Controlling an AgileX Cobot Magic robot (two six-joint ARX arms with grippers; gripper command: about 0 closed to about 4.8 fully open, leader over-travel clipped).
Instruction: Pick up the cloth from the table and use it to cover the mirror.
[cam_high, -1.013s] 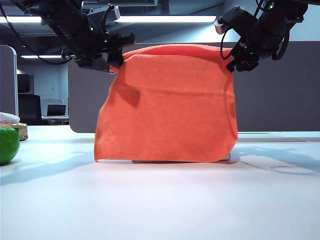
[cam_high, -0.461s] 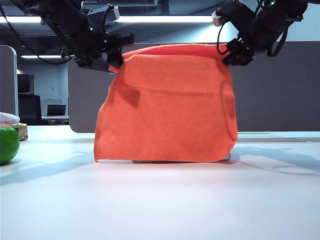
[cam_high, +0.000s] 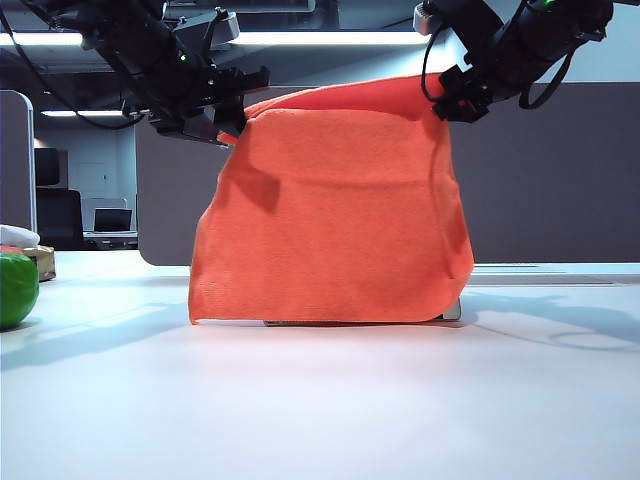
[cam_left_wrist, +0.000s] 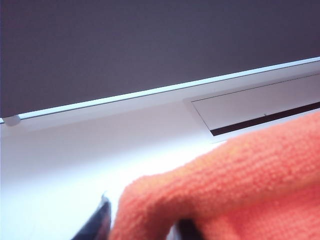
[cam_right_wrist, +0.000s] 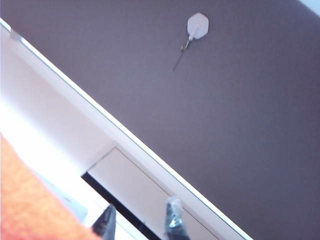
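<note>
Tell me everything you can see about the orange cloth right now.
The cloth is a bright orange, finely ribbed towel, draped over an upright object that it hides almost entirely; its front face hangs to the white table. Its top right corner is lifted where the right hand meets it. The left hand sits at the top left corner, jaws open, with cloth bunched between its fingers in the left wrist view.

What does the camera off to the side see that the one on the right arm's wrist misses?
Only the exterior view shows the whole cloth draped over the mirror, both arms, the left gripper and a green object. Only the right wrist view shows the right gripper's fingertips with nothing between them, and a white fitting. Both show orange cloth, grey partition and white table.
</note>
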